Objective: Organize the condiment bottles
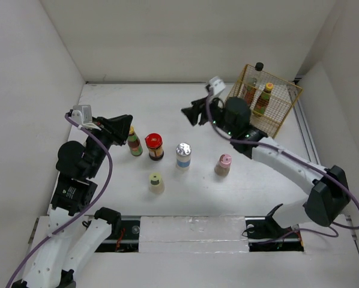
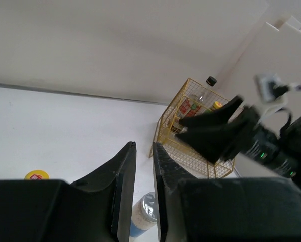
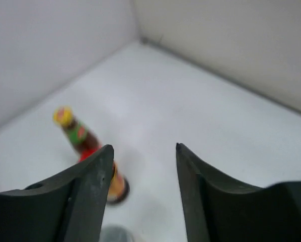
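Observation:
Five condiment bottles stand on the table: a green-red striped one [image 1: 132, 141], a red-capped jar [image 1: 155, 146], a silver-capped jar [image 1: 183, 155], a pink-capped one [image 1: 224, 164] and a yellow-green-capped one [image 1: 156, 182]. A black-capped bottle [image 1: 259, 67] and a yellow-red-capped bottle [image 1: 265, 96] stand in the gold wire basket [image 1: 286, 111]. My left gripper [image 1: 124, 123] hovers above the striped bottle, slightly open and empty [image 2: 143, 144]; the silver-capped jar [image 2: 145, 212] shows below its jaws. My right gripper [image 1: 191, 114] is open and empty [image 3: 143, 147], above the table left of the basket; the striped bottle [image 3: 77, 133] shows past it.
The gold wire basket [image 2: 191, 151] stands at the back right near the wall. White walls close in the table on the left, back and right. The arm bases sit at the near edge.

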You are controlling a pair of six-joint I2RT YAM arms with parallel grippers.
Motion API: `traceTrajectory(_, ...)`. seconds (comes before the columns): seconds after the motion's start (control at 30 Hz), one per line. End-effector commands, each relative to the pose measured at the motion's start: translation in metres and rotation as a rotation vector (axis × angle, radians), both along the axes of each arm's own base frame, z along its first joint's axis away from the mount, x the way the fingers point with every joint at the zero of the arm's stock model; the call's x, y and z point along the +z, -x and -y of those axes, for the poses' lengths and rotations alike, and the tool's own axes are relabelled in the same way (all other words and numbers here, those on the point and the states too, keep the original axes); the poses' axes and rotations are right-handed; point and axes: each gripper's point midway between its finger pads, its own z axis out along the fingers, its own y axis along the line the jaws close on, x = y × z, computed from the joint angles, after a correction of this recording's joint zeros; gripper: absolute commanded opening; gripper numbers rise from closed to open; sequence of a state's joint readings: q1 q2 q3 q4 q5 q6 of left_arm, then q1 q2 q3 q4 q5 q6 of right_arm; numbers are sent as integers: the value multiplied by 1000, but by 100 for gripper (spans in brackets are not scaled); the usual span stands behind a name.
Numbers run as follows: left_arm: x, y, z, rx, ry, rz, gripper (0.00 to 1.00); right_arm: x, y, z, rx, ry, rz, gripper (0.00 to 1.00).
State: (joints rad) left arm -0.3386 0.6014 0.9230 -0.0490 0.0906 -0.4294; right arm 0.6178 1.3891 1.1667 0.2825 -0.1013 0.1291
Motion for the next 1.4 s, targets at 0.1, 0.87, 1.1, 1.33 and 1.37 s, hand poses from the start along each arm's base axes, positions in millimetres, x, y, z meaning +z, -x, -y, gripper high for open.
traceTrajectory(0.1,19,6,-7,25,29,65,17,-78,39,-5,-36,178,-110,89)
traceTrajectory(0.87,12,3,2,-17,25,46,34,-181,77,-48,50,380,-317,87)
traceTrajectory(1.1,14,4,3,-28,26,56,35,-128,72,-56,35,238,-220,61)
traceTrajectory(1.33,14,5,5,-37,24,56,35,-13,24,12,-198,126,-15,57)
traceTrajectory(1.37,14,5,5,-37,24,56,35,3,16,25,-223,100,7,57)
